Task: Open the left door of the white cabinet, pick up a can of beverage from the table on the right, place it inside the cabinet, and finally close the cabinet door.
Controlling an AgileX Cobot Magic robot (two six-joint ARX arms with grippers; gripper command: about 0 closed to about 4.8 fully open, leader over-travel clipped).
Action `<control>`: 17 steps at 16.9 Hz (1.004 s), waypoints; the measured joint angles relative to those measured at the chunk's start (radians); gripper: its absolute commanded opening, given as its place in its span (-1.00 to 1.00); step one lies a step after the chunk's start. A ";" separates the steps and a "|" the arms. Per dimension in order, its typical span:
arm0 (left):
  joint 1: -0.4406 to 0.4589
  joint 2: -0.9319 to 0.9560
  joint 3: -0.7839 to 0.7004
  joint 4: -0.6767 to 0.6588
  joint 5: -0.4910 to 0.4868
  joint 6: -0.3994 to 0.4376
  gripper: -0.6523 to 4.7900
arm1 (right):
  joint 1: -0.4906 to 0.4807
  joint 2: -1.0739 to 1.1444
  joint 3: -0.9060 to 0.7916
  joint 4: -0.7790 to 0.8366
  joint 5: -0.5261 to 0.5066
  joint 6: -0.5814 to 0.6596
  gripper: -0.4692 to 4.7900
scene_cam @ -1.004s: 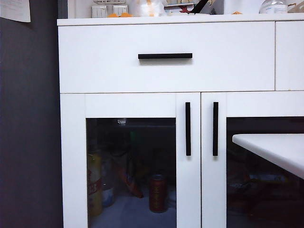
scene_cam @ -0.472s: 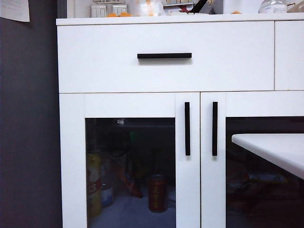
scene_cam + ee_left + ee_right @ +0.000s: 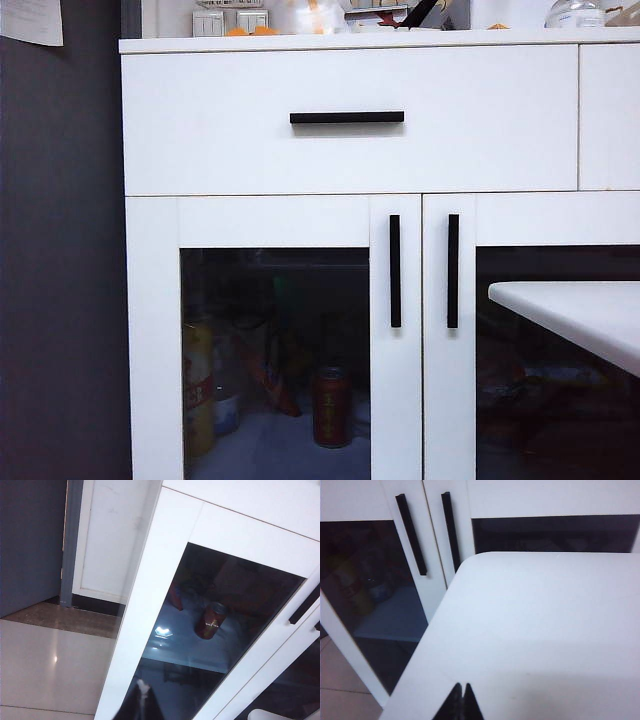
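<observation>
Behind the dark glass of the left door (image 3: 275, 340), shut flush in the white cabinet (image 3: 350, 150): the can of beverage (image 3: 331, 406), upright, long axis vertical, top rim up, on the cabinet floor near the door's black handle (image 3: 395, 271), itself a vertical bar. Seen too in the left wrist view (image 3: 211, 621). Left gripper (image 3: 142, 706) before the glass, jaws pressed together, holding nothing. Right gripper (image 3: 462, 702) above the table (image 3: 545, 630), jaws pressed together, likewise unladen.
</observation>
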 measured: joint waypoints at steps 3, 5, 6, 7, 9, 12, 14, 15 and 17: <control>0.000 0.000 0.000 0.000 0.000 0.000 -0.78 | 0.000 0.000 0.000 0.000 -0.017 0.000 -0.84; 0.000 0.000 0.000 0.002 0.000 0.026 -0.78 | 0.000 0.000 0.000 0.000 -0.018 0.000 -0.84; 0.000 0.000 0.000 0.003 -0.014 0.041 -0.78 | 0.000 0.000 0.000 0.001 -0.010 -0.013 -0.84; 0.000 0.000 0.000 0.006 -0.048 0.051 -0.78 | 0.000 0.000 0.000 0.004 0.008 -0.035 -0.84; 0.000 0.000 0.000 0.023 -0.195 0.069 -0.78 | 0.000 0.000 0.000 0.034 0.095 -0.076 -0.84; 0.000 0.000 0.000 0.023 -0.218 0.069 -0.78 | 0.000 0.000 0.000 0.037 0.100 -0.079 -0.84; 0.000 0.000 0.000 0.023 -0.218 0.069 -0.78 | 0.000 0.000 0.000 0.038 0.100 -0.080 -0.84; 0.000 0.000 0.000 0.023 -0.218 0.069 -0.78 | 0.000 0.000 0.000 0.039 0.100 -0.080 -0.84; 0.000 0.000 0.000 0.023 -0.218 0.069 -0.78 | 0.000 0.000 0.000 0.039 0.103 -0.079 -0.84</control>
